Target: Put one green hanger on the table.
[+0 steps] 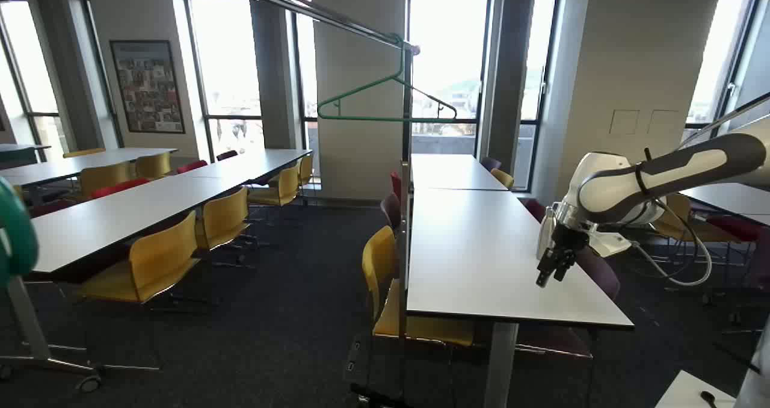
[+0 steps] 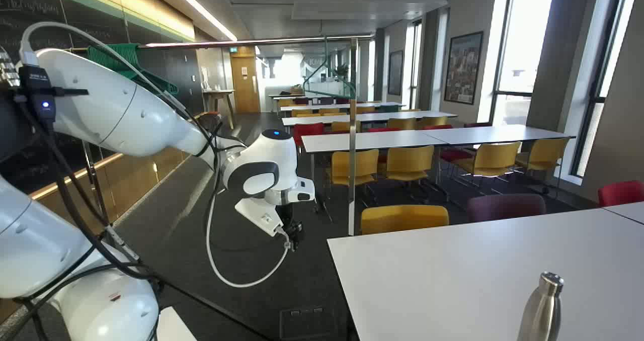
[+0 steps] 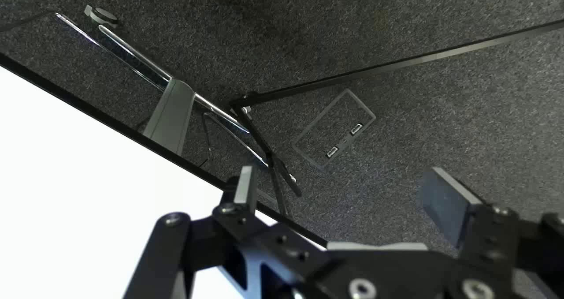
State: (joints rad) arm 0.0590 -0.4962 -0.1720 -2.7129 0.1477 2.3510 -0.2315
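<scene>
In an exterior view, one green hanger [image 1: 385,119] hangs at upper centre, its hook over the metal rail [image 1: 325,17] near its end, well apart from the white bench [image 1: 463,251] at centre right. The tool [image 1: 551,277] points downward at right, far from it. The hanger looks like thin plastic: I would expect it to be light, fairly stiff with a little spring, smooth, and quick to swing when nudged. The neck just below the hook seems the best hold, as the frame would then hang beneath the grip; pinched by a corner, it would probably pivot.

In an exterior view, a bunch of hangers [image 2: 113,52] is at upper left, well apart from the lone one right of upper centre. A steel bottle [image 2: 543,306] seems to stand on the bench at lower right, worth avoiding when laying the hanger down.

In the wrist view, the tool's fingers are spread with nothing between them but carpet [image 3: 418,113] beyond. The bench fills the lower left; no hanger shows here.
</scene>
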